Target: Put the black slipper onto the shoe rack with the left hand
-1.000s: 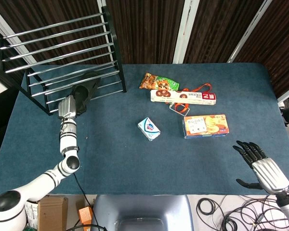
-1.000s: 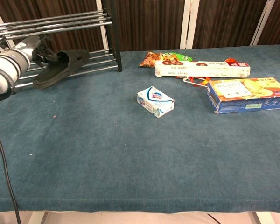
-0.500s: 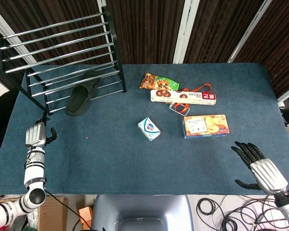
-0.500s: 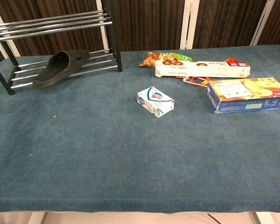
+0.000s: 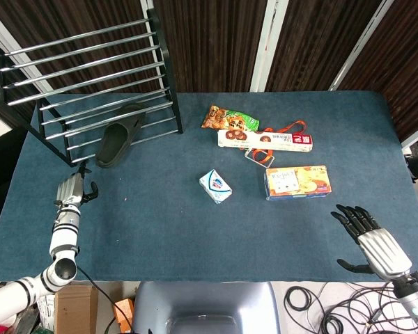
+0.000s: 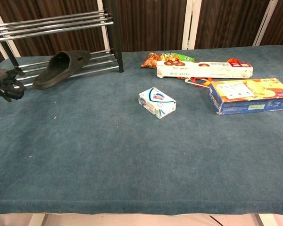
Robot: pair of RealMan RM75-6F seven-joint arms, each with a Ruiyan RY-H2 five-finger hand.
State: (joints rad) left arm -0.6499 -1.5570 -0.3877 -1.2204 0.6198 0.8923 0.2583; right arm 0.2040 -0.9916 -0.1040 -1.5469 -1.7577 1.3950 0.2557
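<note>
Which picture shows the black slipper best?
The chest view: the black slipper is close and seen side-on, its toe up on the shoe rack. The head view shows it smaller, from above.

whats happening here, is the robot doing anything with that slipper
Nothing is being held right now. The black slipper lies on the lowest bars of the shoe rack, its heel end hanging out over the table. The left hand hovers near the rack, holding nothing. The right hand sits open at the table's near right corner, away from the snack boxes.
</note>
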